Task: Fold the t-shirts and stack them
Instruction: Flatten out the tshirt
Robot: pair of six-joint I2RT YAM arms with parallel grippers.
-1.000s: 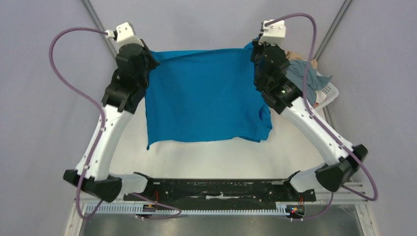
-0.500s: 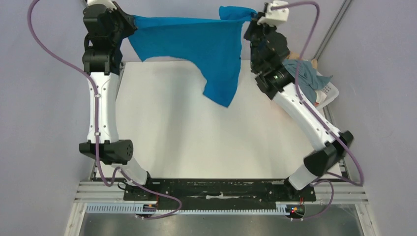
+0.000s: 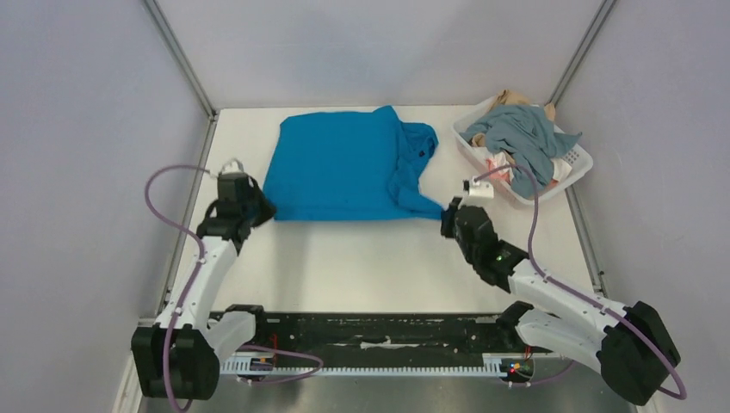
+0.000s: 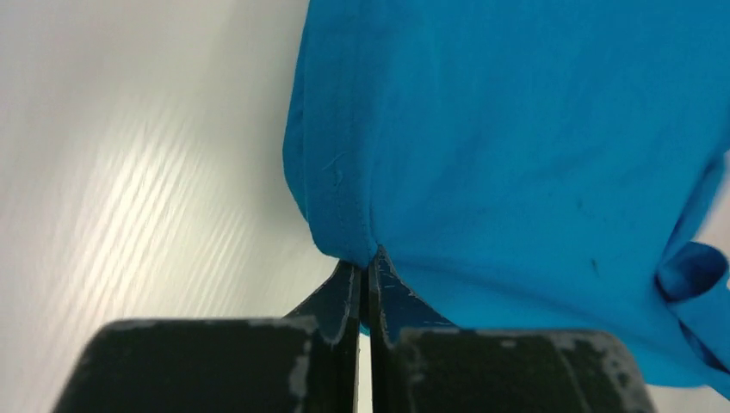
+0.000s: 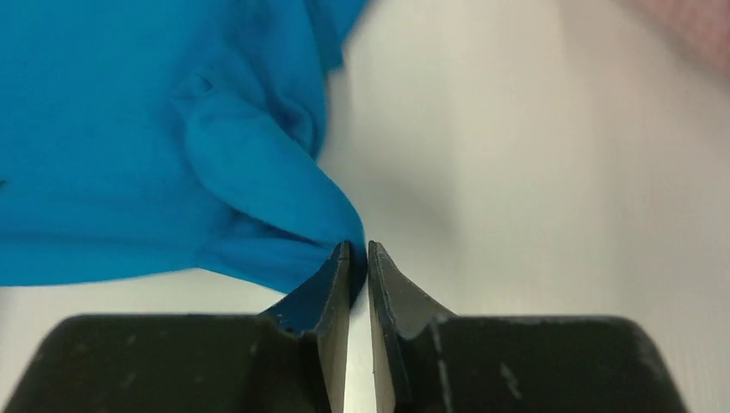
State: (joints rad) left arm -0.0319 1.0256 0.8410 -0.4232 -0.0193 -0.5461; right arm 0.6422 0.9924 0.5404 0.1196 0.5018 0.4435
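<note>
The blue t-shirt (image 3: pixel 344 168) lies only partly on the desk (image 3: pixel 361 258), toward its far edge. The left end effector (image 3: pixel 261 209) is clenched on its near-left corner, and the right end effector (image 3: pixel 448 215) on its near-right corner.

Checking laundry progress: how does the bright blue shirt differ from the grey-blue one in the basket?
The bright blue shirt lies only partly on the table, its near edge held up; the grey-blue shirt sits crumpled in the white basket. The left gripper and right gripper pinch the bright blue shirt's near corners; nothing holds the grey-blue shirt. Both are soft cloth.
</note>
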